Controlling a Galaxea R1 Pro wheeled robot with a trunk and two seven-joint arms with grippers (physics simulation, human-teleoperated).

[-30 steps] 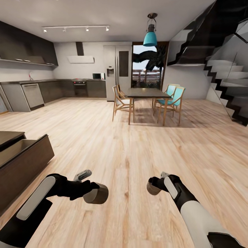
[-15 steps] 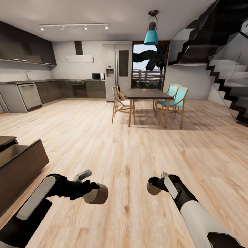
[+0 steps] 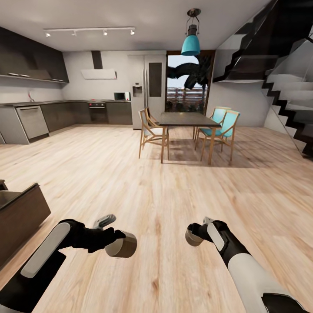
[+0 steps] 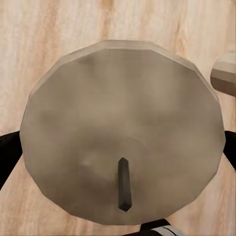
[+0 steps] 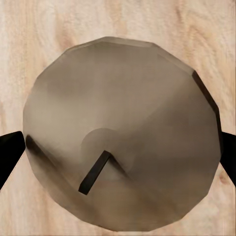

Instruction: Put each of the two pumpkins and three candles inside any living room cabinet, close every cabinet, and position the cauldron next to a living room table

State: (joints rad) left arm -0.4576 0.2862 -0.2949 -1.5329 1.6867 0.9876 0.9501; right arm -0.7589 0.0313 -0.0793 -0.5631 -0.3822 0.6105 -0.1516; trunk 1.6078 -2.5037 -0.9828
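My left gripper (image 3: 118,241) is shut on a squat grey-brown candle (image 3: 122,245), held low over the wood floor. My right gripper (image 3: 194,234) is shut on a second candle (image 3: 192,238) of the same kind. From the left wrist camera, the candle's round top (image 4: 123,123) with its dark wick faces me, black fingers (image 4: 7,153) at its sides. The right wrist view gives the same sight of the other candle (image 5: 123,132). The dark-brown cabinet (image 3: 19,217) stands at the left edge with a drawer pulled out. The pumpkins, cauldron and table are out of view.
A dining table (image 3: 184,118) with wooden and teal chairs (image 3: 222,126) stands ahead in the middle distance. Dark kitchen units (image 3: 65,114) and a fridge (image 3: 148,89) line the back wall. Stairs (image 3: 291,100) rise at the right. Wood floor (image 3: 165,191) stretches between.
The whole picture has shifted: the camera has moved forward, so the cabinet has slid toward the left edge. Both arms hold their candles in the same pose.
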